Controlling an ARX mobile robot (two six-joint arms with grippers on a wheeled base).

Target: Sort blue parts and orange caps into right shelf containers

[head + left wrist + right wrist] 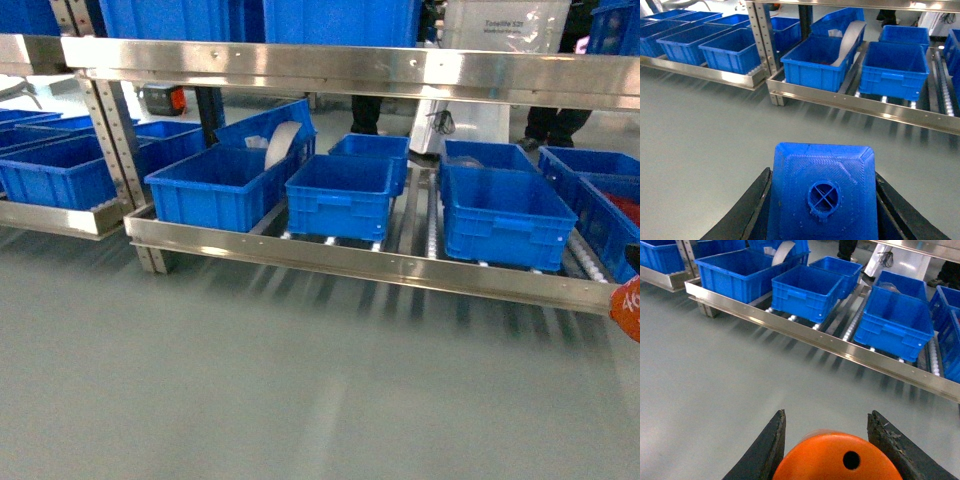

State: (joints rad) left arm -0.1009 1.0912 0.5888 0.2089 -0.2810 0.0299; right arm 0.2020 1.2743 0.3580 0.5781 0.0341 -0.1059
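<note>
In the left wrist view, a bright-blue part (822, 200) with a round cross-ribbed hole on its facing side fills the gap of my left gripper (822, 175), which is shut on it. My right gripper (827, 414) is shut on an orange cap (835, 462) with a small dark hole; the cap also shows at the head view's right edge (630, 302). Both hang over the grey floor, short of the shelf. The right shelf containers stand on the low shelf: a large crate (205, 205), a middle crate (335, 212) and a right crate (510, 238).
A steel front rail (350, 262) edges the low shelf and an upper steel beam (350, 68) overhangs it. A perforated post (115, 150) splits off the left shelf with more crates (50, 180). A white curved strip (282, 143) leans in the large crate. People's legs stand behind.
</note>
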